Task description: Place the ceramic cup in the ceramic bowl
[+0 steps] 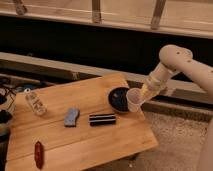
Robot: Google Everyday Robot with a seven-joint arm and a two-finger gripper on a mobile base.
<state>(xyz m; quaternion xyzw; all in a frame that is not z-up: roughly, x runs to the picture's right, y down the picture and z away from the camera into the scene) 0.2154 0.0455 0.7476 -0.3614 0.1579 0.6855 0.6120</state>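
The ceramic bowl (119, 98) is dark, shallow and round, and sits at the right edge of the wooden table (75, 135). The ceramic cup (134, 99) is small, whitish and handleless. It is held tilted at the bowl's right rim, well above the table's right edge. My gripper (142, 95) is at the end of the white arm (170, 65) that reaches in from the right, and it is shut on the cup. The fingers are mostly hidden behind the cup.
A black rectangular bar (102, 119) and a blue-grey object (71, 117) lie mid-table. A clear ridged container (35, 102) stands at the left, a red object (38, 152) near the front left corner. A dark wall and railing run behind the table.
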